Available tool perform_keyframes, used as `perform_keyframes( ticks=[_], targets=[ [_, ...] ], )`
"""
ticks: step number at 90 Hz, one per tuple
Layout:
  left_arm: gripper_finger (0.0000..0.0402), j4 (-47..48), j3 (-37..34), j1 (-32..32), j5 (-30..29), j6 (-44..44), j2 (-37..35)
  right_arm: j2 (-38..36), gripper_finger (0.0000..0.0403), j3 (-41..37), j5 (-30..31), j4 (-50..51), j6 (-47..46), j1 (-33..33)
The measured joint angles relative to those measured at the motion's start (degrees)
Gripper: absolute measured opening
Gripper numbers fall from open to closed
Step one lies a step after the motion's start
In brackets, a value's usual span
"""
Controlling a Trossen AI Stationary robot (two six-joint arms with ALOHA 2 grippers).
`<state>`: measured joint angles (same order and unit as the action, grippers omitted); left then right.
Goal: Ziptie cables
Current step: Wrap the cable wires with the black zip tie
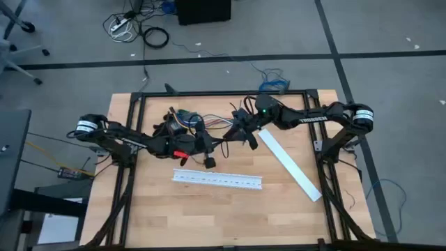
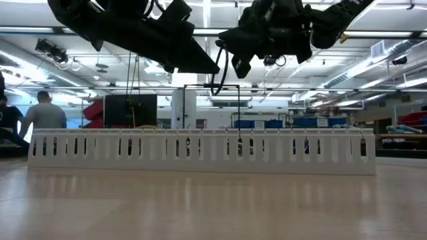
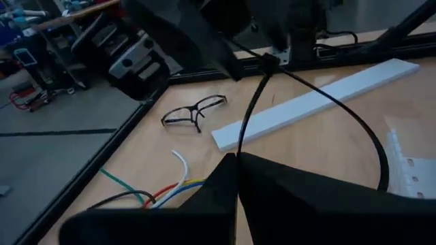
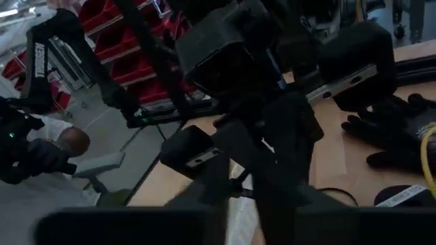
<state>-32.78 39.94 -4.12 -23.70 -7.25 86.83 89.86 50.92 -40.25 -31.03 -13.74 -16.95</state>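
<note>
Left gripper (image 3: 235,178) clenched on the ziptie (image 3: 248,116); right gripper (image 1: 244,129), state unclear, at its 12 o'clock. Thread the looped strap steadily around the cables (image 3: 167,190).

A grey floor (image 1: 63,42) crossed by dark lines surrounds the wooden table (image 1: 223,209), with a tangle of cords (image 1: 136,29) lying on it beyond the table's far edge. Across the room, long ceiling lights (image 2: 373,63) run over red shelving (image 2: 97,113) and blue bins (image 2: 267,123). A person (image 2: 45,115) in a grey top stands at the far left.
</note>
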Motion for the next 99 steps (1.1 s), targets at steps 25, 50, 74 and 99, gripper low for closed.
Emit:
perform_keyframes(
  ticks=[25, 50, 74, 99],
  targets=[
    [0.0, 0.2, 0.0, 0.0, 0.4, 0.0, 0.0, 0.0, 0.0001, 0.0, 1.0, 0.2, 2.2, 0.3],
    [0.0053, -0.5, 0.0, 0.0, 0.4, 0.3, 0.0, 0.0, 0.0001, 0.0, 2.4, 2.8, 3.5, 1.5],
    [0.0155, 0.1, 0.0, 0.0, 2.9, 5.2, 0.0, 0.0, 0.0, 0.0, 6.1, 4.4, 4.8, 0.7],
    [0.0201, -0.7, 0.0, 0.0, 1.2, 5.5, -0.8, 0.0, 0.0, 0.0, 7.7, 8.3, 6.6, 0.0]
  ],
)
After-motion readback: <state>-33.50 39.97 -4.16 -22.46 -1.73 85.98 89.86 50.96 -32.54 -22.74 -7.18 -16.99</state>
